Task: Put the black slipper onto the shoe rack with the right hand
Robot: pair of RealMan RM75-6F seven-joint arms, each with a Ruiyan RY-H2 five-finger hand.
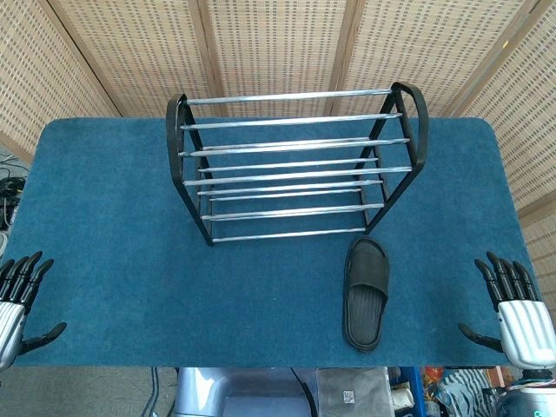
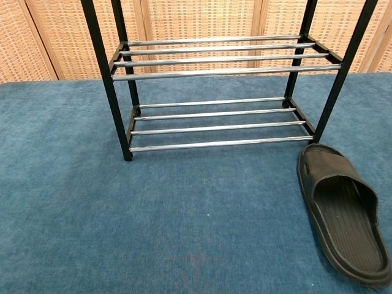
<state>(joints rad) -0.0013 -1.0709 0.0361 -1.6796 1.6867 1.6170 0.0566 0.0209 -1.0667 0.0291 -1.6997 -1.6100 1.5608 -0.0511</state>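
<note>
Risk: The black slipper is soft and flat on the blue table cover, so a grasp from above is likely to press it down or slide it rather than lift it. A hold on 1 edge could let it droop and swing.
Risk at rack: The shoe rack offers only thin metal rails with gaps between them. A slipper set down crooked could tip through, and a low carry could catch the black end frame nearest it.
Slipper: Sole down, lengthwise toward the robot, its far end just beside the rack's front right foot, apart from the rails. The chest view shows it at lower right.
Right hand: The right hand hovers over the table's near right corner, fingers spread, holding nothing. The slipper lies to its left and slightly farther in, well apart.
Left hand: The left hand hovers over the near left corner, fingers apart and empty, far from the slipper.
Progress: Reach not yet begun, by the look of it.
</note>
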